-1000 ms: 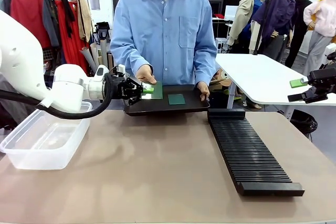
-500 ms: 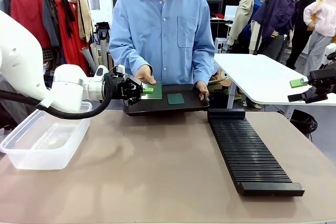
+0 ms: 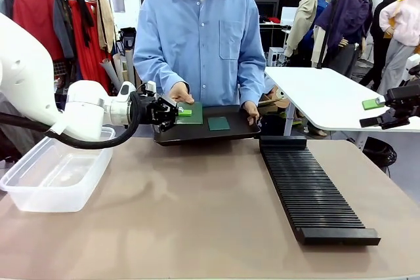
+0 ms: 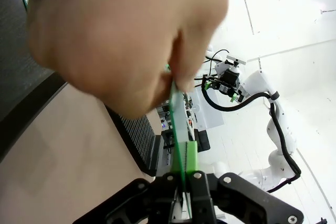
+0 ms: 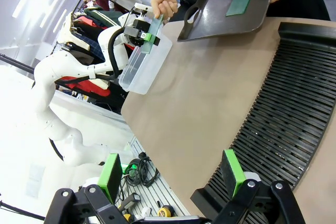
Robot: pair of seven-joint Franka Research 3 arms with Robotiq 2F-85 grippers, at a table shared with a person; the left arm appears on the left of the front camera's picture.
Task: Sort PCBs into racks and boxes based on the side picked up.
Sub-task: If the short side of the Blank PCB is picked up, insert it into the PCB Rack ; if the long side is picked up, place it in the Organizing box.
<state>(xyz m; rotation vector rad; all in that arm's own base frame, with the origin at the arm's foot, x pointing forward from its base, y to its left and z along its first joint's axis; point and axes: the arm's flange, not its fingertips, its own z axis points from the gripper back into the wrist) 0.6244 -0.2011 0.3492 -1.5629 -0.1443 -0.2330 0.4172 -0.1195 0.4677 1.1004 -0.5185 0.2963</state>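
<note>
Tray (image 3: 237, 131): black, flat, raised rim, at the far edge of the desk.
Desk (image 3: 197, 214): beige-brown top.
Clothes rail (image 3: 65, 11): far left, with red and grey garments hanging.
White table (image 3: 321, 103): behind, on the right.
Shirt (image 3: 203, 37): light blue, on the person opposite.

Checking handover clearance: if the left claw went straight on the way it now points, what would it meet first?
The person's hand. The left claw is shut on a PCB whose far end that hand pinches, straight ahead in the wrist view; depth is hard to judge.
</note>
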